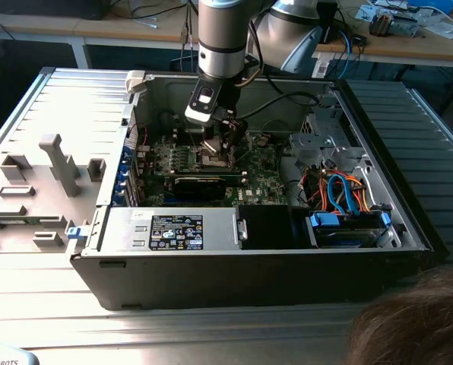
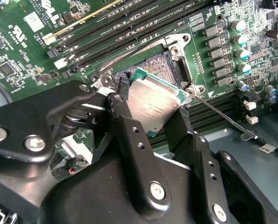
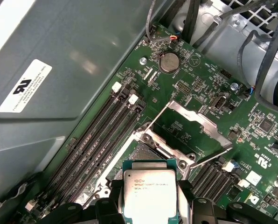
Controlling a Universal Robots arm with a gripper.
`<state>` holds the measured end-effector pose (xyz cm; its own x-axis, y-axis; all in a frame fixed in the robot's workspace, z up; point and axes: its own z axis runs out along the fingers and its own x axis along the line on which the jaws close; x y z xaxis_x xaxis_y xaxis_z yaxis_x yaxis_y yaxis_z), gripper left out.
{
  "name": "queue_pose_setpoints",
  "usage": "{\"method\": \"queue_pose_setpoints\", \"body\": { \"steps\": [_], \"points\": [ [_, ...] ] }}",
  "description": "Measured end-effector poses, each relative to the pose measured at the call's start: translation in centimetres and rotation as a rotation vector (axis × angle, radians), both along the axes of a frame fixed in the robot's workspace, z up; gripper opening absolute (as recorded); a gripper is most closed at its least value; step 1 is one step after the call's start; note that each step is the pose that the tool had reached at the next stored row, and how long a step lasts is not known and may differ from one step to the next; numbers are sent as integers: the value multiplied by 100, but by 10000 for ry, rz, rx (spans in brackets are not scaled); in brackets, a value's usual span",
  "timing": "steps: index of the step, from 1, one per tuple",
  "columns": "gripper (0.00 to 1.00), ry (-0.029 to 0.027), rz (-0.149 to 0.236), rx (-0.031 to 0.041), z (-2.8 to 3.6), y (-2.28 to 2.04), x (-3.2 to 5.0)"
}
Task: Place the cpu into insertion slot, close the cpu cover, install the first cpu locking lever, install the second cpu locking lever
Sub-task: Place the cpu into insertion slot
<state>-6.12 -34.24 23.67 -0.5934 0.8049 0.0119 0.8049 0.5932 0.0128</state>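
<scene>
My gripper [image 2: 153, 112] is shut on the cpu [image 2: 155, 105], a flat square chip with a silver-grey top and green edge, pinched between two black fingers [image 2: 125, 116]. The chip hangs tilted just above the insertion slot [image 2: 153, 65], partly covering it. In the first wrist view the cpu [image 3: 150, 191] sits over the near edge of the insertion slot [image 3: 141, 154]. Beyond it, the cpu cover [image 3: 199, 119] stands swung open. A thin locking lever [image 2: 223, 114] sticks out beside the socket. In the exterior view the gripper [image 1: 215, 143] is inside the open computer case, over the board.
Long black memory slots [image 3: 101, 135] run beside the socket, next to the grey case wall [image 3: 59, 70]. A black expansion card [image 1: 204, 182] lies in front of the socket. Cables [image 1: 340, 190] fill the exterior view's right. A person's hair [image 1: 416, 319] shows at the bottom right.
</scene>
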Motion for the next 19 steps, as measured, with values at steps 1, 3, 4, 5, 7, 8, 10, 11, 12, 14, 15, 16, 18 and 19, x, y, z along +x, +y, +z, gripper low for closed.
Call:
{"method": "queue_pose_setpoints", "body": {
  "steps": [1,3,4,5,7,8,10,11,12,14,15,16,18,19],
  "points": [
    [55,0,-7,0,-1,0,0],
    [55,-1,-35,0,-3,0,-2],
    [55,-1,-44,1,-4,0,-2],
    [55,0,-58,1,-4,0,-2],
    [55,0,-75,0,-6,0,-2],
    [55,0,-83,0,-8,0,-2],
    [55,0,-97,0,-10,0,-2],
    [55,0,-107,0,-10,0,-2],
    [55,0,-128,0,-13,0,-2],
    [55,0,-151,0,-15,0,-2],
    [55,0,-159,0,-15,0,-2],
    [55,0,-167,0,-16,0,-2],
    [55,0,-183,0,-17,0,-3],
    [55,0,-194,0,-18,0,-3]
  ]
}}
